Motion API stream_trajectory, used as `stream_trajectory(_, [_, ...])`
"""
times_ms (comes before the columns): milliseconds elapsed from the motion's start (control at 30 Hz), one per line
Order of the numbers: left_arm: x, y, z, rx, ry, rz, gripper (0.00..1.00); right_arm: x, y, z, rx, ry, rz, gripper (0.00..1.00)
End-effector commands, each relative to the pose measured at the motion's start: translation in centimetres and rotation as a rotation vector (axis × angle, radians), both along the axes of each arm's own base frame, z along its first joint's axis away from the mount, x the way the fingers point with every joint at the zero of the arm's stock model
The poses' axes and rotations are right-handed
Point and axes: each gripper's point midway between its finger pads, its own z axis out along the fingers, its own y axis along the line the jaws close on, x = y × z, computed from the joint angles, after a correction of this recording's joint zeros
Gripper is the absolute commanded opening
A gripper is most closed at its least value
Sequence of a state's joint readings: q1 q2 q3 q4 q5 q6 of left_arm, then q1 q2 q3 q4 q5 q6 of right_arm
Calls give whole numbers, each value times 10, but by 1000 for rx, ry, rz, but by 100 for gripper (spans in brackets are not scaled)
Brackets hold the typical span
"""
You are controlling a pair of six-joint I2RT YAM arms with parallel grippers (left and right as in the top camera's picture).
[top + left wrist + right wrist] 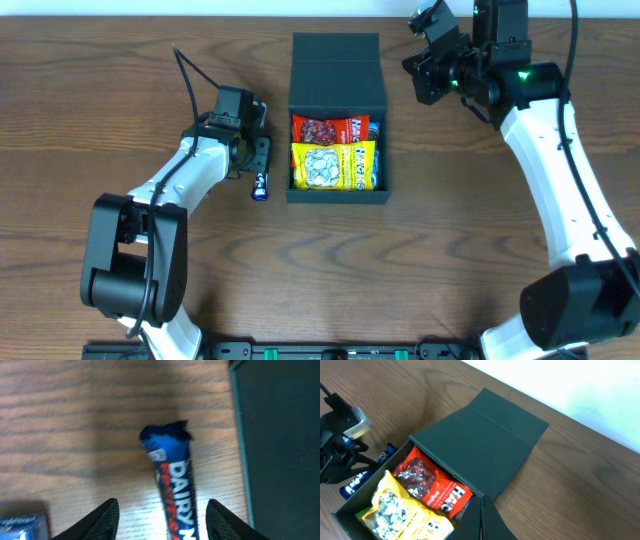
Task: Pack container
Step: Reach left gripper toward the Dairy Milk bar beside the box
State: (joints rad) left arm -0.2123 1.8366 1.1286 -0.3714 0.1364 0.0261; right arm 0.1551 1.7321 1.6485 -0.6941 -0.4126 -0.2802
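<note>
The dark teal container (337, 195) stands open at the table's middle, its flip lid (336, 70) folded back. Inside lie a red snack packet (329, 129) and a yellow packet (332, 165). They also show in the right wrist view, the red one (427, 485) and the yellow one (400, 515). A blue Dairy Milk bar (260, 184) lies on the table left of the container. My left gripper (160, 517) is open, its fingers on either side of the bar (172, 480). My right gripper (481, 520) is shut and empty, raised beside the container (485, 445).
A blue-and-white wrapper (20, 527) shows at the lower left corner of the left wrist view. The container wall (280, 445) stands close on the right of the left gripper. A pale wall (570, 390) lies beyond the table's far edge.
</note>
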Motion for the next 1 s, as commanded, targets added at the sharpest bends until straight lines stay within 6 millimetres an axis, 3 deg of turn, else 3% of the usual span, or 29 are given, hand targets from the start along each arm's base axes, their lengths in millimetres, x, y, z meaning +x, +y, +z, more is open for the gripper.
stream_trajectory(0, [4, -8, 3, -45, -5, -12, 55, -1, -1, 12, 22, -19, -5, 3])
stream_trajectory(200, [3, -8, 2, -45, -1, -11, 53, 2, 0, 15, 24, -34, -5, 4])
stream_trajectory(467, [0, -7, -16, -41, 42, 4, 51, 4, 0, 18, 27, -49, -4, 4])
stream_trajectory(667, [-2, -7, -24, -38, 62, 5, 42, 4, 0, 18, 27, -50, -4, 6])
stream_trajectory(700, [-2, -7, -26, -37, 67, 6, 41, 4, 0, 18, 27, -50, -4, 10])
stream_trajectory(733, [-3, -7, -27, -37, 70, 9, 40, 4, 0, 18, 27, -49, -4, 20])
stream_trajectory(767, [-3, -7, -28, -37, 73, 9, 40, 4, 0, 18, 27, -49, -4, 40])
stream_trajectory(833, [-3, -7, -28, -37, 74, 9, 39, 4, 0, 18, 28, -49, -4, 53])
stream_trajectory(933, [-3, -7, -28, -38, 73, 12, 36, 4, 0, 18, 27, -49, -4, 97])
stream_trajectory(967, [-3, -7, -28, -38, 73, 12, 34, 4, 0, 18, 27, -49, -4, 99])
